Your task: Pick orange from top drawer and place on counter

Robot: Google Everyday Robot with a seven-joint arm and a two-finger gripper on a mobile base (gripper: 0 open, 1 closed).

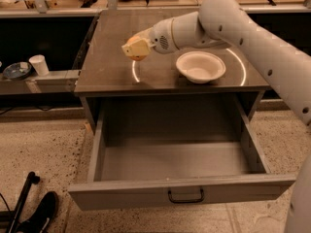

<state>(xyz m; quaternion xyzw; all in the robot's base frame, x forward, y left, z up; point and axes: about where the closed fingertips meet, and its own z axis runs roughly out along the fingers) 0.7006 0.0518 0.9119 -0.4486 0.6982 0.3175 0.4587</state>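
Observation:
My gripper (136, 49) reaches in from the right and hovers over the left part of the counter (109, 67). Its pale fingers are shut on the orange (140, 58), which is mostly hidden; only an orange sliver shows under them. The gripper sits left of the white bowl (200, 66), near the bright ring of light on the counter. The top drawer (177, 191) is pulled wide open below the counter, with its black handle (185, 196) at the front centre. Nothing lies inside the drawer.
The white arm (252, 38) crosses the right side of the counter above the bowl. A white cup (38, 64) and a dark dish (16, 70) stand on a low shelf at left. Black objects (36, 212) lie on the speckled floor, bottom left.

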